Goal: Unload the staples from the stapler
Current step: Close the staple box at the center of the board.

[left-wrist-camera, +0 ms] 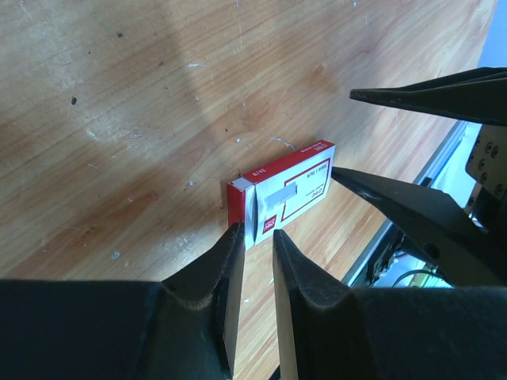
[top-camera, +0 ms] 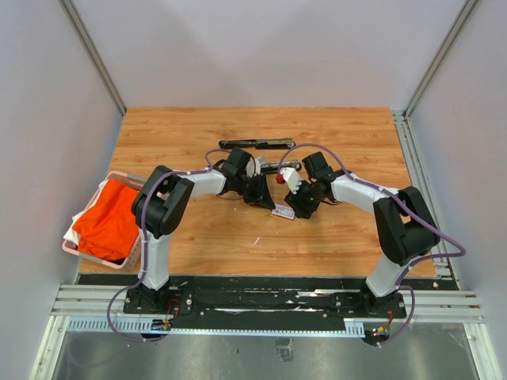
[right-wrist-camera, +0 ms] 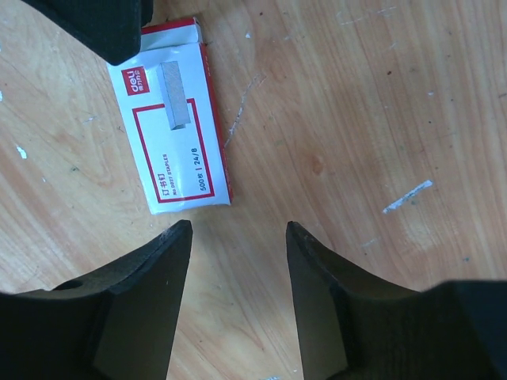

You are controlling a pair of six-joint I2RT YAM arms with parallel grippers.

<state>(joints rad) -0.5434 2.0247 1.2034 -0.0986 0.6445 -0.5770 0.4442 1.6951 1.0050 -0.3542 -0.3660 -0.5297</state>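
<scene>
Fingers of the left gripper (left-wrist-camera: 257,236), matte black wedges with rough moulded inner faces, are pressed almost together, with only a thin line of wood showing between them. They pinch nothing. Their tips reach one short end of a small flat white-and-red cardboard box (left-wrist-camera: 289,190), sharp-cornered and lying flat on the scuffed, grainy wooden table (left-wrist-camera: 119,95). The right gripper (right-wrist-camera: 238,228) faces the box's other short end, its blunt black fingers spread wide over bare wood. A thin silvery sliver, possibly one of the staples (right-wrist-camera: 408,195), lies on open wood beside them. The long black stapler (top-camera: 257,143) lies flat farther back, well apart from the box, with free board around it. A pink plastic basket (top-camera: 70,247) holding orange cloth (top-camera: 107,222) sits at the table's left edge.
</scene>
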